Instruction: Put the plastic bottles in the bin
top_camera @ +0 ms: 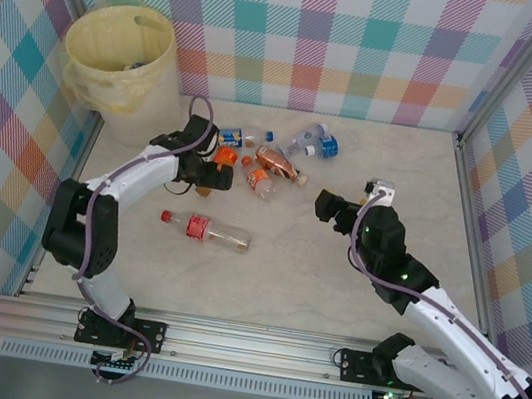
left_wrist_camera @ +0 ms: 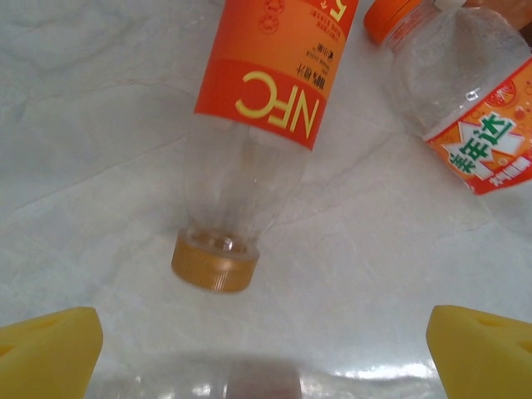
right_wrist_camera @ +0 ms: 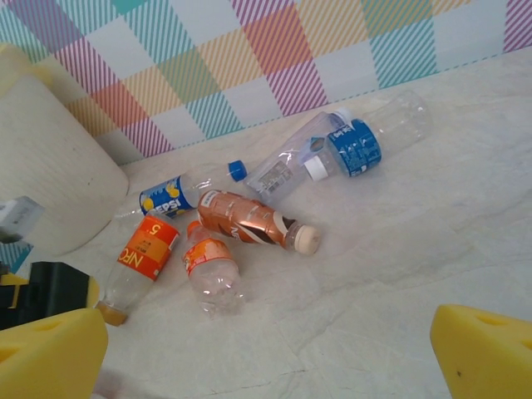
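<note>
from above, we see the large round pale-yellow bin [top_camera: 147, 90] at the far left corner and clear plastic bottles [top_camera: 205, 229] scattered on the marbled tabletop [top_camera: 283, 283]. at the left wrist, the left pincer [left_wrist_camera: 266, 349] gapes wide and empty, just short of the gold cap of the orange-labelled bottle [left_wrist_camera: 266, 83]; closing on that slick taper, we fear it may squirt out. at the right wrist, the right pincer [right_wrist_camera: 266, 349] is equally wide and empty, well apart from the cluster.

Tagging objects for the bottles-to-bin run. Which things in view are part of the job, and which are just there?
Part of the job: bin, red-label bottle, NFC bottle, small orange-label bottle, brown-label bottle, Pepsi bottle, big blue-label bottle.

Just there: checked walls, metal rail, table top.
</note>
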### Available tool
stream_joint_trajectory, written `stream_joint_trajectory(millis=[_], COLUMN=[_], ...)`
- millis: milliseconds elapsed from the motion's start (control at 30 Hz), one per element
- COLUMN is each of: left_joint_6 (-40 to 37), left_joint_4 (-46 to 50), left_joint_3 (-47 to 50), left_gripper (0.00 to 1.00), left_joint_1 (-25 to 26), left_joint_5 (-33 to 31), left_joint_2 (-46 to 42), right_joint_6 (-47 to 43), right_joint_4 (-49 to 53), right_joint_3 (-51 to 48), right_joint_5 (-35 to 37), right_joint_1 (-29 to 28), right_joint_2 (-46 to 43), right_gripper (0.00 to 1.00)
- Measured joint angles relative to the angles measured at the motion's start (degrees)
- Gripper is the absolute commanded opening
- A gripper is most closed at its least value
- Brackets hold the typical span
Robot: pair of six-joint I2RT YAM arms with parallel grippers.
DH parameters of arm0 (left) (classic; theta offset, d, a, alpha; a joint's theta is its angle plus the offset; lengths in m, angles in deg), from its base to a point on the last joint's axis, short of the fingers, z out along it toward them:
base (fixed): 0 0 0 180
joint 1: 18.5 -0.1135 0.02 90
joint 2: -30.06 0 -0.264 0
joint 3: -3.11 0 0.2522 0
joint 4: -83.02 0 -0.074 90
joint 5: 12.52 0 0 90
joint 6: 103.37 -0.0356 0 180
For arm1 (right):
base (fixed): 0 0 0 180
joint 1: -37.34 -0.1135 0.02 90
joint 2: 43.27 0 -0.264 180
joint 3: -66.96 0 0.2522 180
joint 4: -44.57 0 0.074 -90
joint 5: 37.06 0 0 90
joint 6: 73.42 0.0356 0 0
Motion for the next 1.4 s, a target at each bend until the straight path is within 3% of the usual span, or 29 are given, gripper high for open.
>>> stream_joint_trajectory(millis=[367, 700, 900, 1400], left_joint_6=[-10.0, -13.2, -13.2, -12.1], left_joint_4=[-0.2, -0.2, -0.7, -1.5], left_joint_3=[-10.5, -19.5, -19.9, -21.2], left_gripper=[0.92, 0.85, 0.80, 0.54], left_joint_1=[-0.4, -0.5, -1.3, -1.5], left_joint_5=[-0.3, -4.7, -5.4, -6.1], left_joint_2=[14.6, 23.4, 24.9, 25.8], right_joint_6=[0.0, -0.2, -0.5, -3.7], right_joint_4=[1.4, 1.8, 1.9, 1.9], right_joint_3=[-0.4, -0.4, -0.4, 0.5], right_joint_5=[1.7, 2.5, 3.0, 2.3], right_joint_1=[0.0, 0.0, 0.0, 0.0], right_joint_2=[-1.1, -1.1, -1.1, 4.2], right_gripper=[1.00, 1.00, 1.00, 1.00])
